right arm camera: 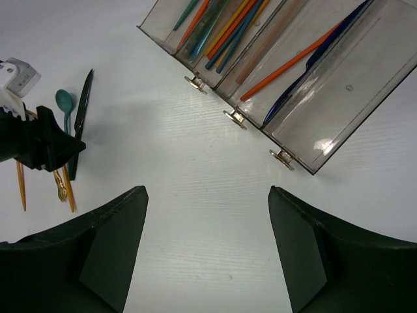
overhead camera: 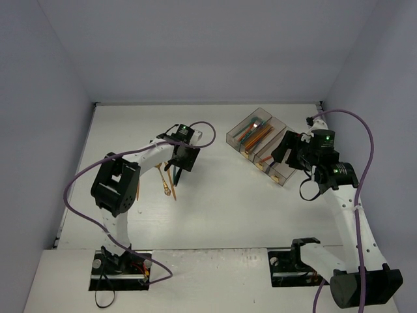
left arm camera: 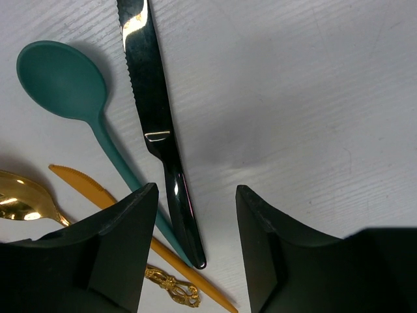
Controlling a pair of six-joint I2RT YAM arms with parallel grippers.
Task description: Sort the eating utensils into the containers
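**Fingers (left arm camera: 124, 254) of the left jaws straddle the black knife (left arm camera: 153, 111)**

Seen from the left wrist, the left jaws stand apart low over the white surface (right arm camera: 195, 189). The knife's glossy handle lies between them, nearer one finger than the other. Whether either finger touches it I cannot tell. Just beside the knife lies a teal spoon (left arm camera: 62, 78), its stem running under that nearer finger. An orange knife (left arm camera: 85, 186) and a gold spoon (left arm camera: 19, 199) lie by it, and an ornate gold handle (left arm camera: 172, 290) shows close to the black knife's butt. All lie flat, left of centre in the top view.

The right jaws, fingers (right arm camera: 98, 261) wide apart, have nothing between them. They hang over the containers (right arm camera: 355, 104), well apart from the loose pieces. These clear bins sit at the far right, set at an angle, with small metal clasps on their near ends. Orange, teal, yellow and navy pieces lie lengthwise inside.
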